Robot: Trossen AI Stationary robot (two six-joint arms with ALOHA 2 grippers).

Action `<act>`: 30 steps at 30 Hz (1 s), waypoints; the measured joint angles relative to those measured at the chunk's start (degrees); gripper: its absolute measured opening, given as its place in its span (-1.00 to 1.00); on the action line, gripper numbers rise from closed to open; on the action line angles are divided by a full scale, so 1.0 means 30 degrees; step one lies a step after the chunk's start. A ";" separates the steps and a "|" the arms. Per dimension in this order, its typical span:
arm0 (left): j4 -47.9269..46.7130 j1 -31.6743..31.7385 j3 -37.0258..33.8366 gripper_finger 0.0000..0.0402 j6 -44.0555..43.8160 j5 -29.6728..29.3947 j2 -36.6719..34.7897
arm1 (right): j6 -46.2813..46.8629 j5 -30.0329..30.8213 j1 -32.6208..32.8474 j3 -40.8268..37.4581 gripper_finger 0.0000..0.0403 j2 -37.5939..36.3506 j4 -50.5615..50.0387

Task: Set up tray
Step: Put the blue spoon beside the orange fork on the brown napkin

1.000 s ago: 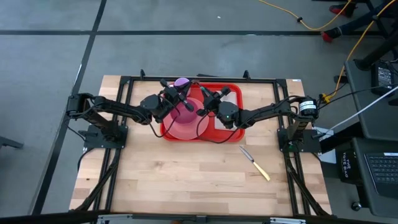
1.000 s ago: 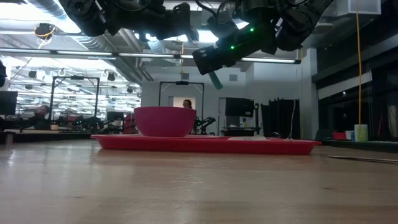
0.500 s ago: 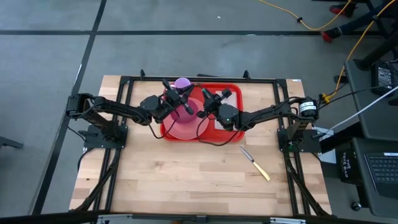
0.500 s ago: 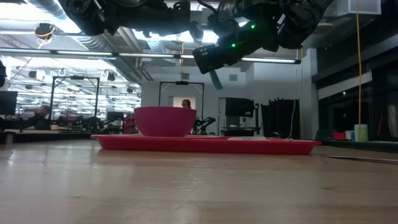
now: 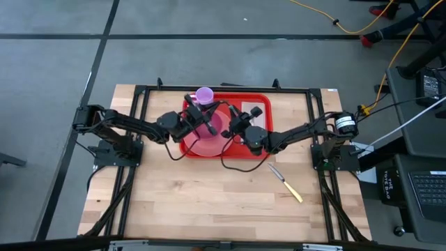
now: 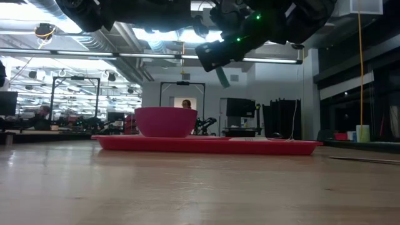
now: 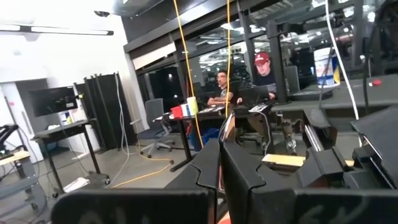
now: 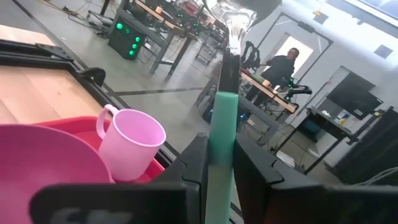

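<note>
The right gripper (image 8: pixel 221 155) has its 2 fingers (image 8: pixel 193 163) clamped on a slim green handle (image 8: pixel 222 124), probably a piece of cutlery, though its metal end is held in the left gripper. In the low view that gripper (image 6: pixel 215 62) hangs well above the tray (image 6: pixel 262 147) with the green handle (image 6: pixel 222 77) pointing down. The left gripper (image 7: pixel 219 165) shows its fingers (image 7: pixel 205 168) pressed together with the utensil's thin metal part between them, and it hovers over the left part of the tray (image 5: pixel 259 150) near the pink bowl (image 5: pixel 207 136). The tray lies at the far middle of the tabletop (image 5: pixel 202 202); a pink cup (image 5: pixel 203 95) stands at its far left corner, and a white sheet, maybe a napkin (image 5: pixel 252 108), lies on its right side. A yellow-handled knife (image 5: pixel 287 183) rests on the wood to the near right, off the tray. The step in hand looks like passing the green utensil from the left gripper to the right; next the left should let go and the right arm should lower it onto the free right part of the tray, clear of the bowl, then release.
</note>
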 joint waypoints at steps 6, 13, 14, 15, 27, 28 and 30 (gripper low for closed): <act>-0.0164 -0.0435 0.0007 -0.99 0.0612 -0.0282 0.0000 | -0.0036 0.0719 0.0553 -0.0007 -0.72 0.0000 -0.0073; -0.0205 -0.0805 0.0015 -0.99 0.0602 -0.1260 0.0000 | -0.0003 0.0987 0.0906 -0.0007 -0.72 0.0000 -0.0073; -0.0201 -0.0891 0.0015 -0.99 0.0605 -0.1450 0.0000 | 0.0000 0.0983 0.0934 -0.0007 -0.72 0.0000 -0.0073; -0.0168 -0.0988 0.0015 -0.99 0.0587 -0.1634 0.0007 | 0.0000 0.0983 0.0955 -0.0007 -0.72 0.0000 -0.0072; 0.0225 -0.1159 0.0015 -0.99 0.0966 -0.1800 0.0029 | 0.0015 0.0881 0.0976 -0.0007 -0.72 0.0000 0.0015; 0.0225 -0.1159 0.0015 -0.99 0.0926 -0.1800 0.0029 | 0.0015 0.0881 0.0976 -0.0007 -0.72 0.0000 0.0015; 0.0233 -0.1159 0.0015 -0.99 0.0922 -0.1800 0.0029 | 0.0015 0.0881 0.0976 -0.0007 -0.72 0.0000 0.0015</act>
